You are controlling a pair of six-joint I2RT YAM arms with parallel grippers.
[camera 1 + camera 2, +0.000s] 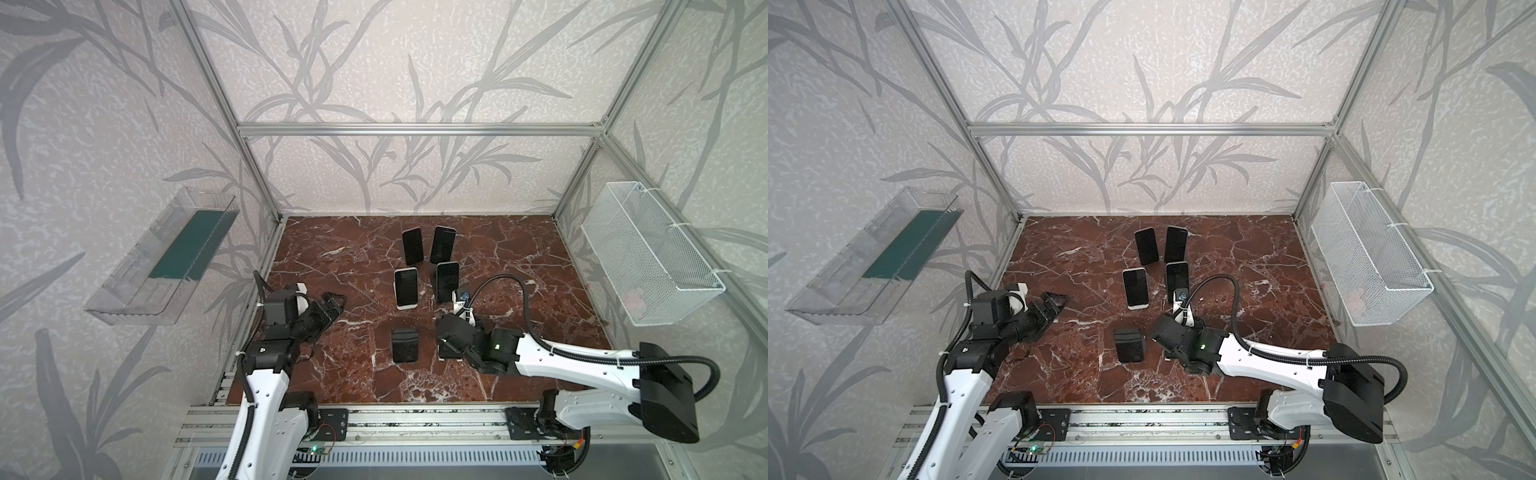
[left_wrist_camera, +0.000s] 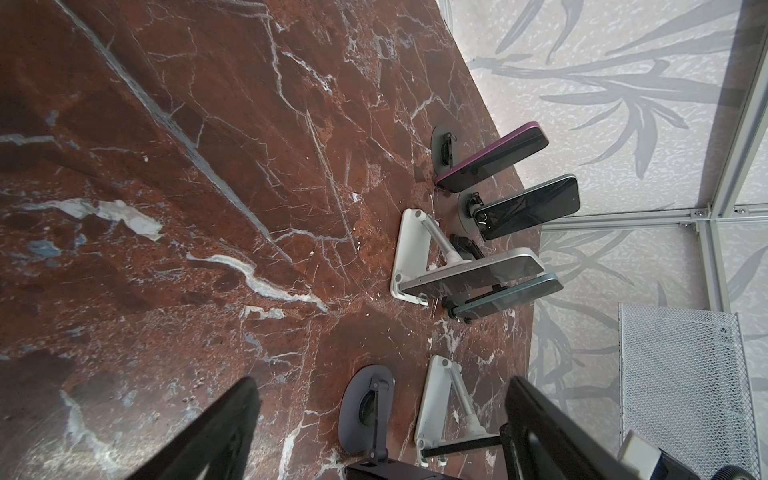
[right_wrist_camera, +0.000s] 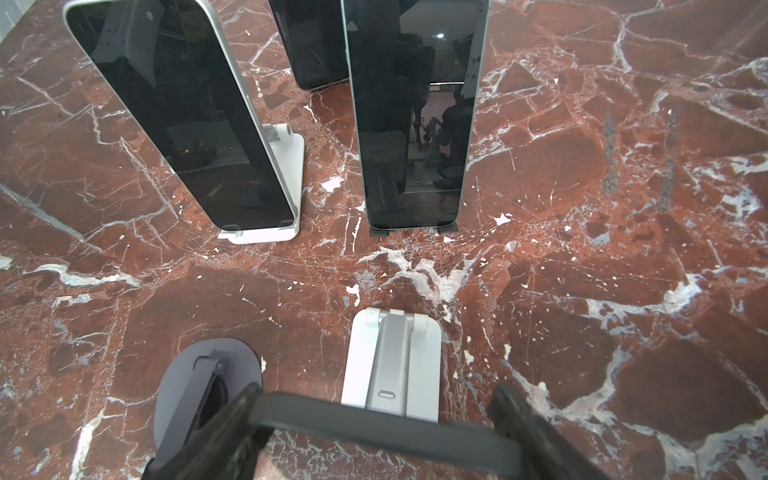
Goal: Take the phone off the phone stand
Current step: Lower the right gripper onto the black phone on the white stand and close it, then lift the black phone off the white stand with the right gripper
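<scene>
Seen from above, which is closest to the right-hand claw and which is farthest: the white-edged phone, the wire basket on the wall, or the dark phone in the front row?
From the right gripper, in a top view:
1. The dark phone, front row, just to its left.
2. The white-edged phone, middle row, left column.
3. The wire basket, up on the right wall.

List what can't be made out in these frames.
- Phone: only its top edge shows in the right wrist view; the right arm covers most of it in both top views.
- Right gripper: contact with the phone unclear, fingers cut off by the frame edge.
- Pink thing in the basket: blurred behind mesh.
</scene>
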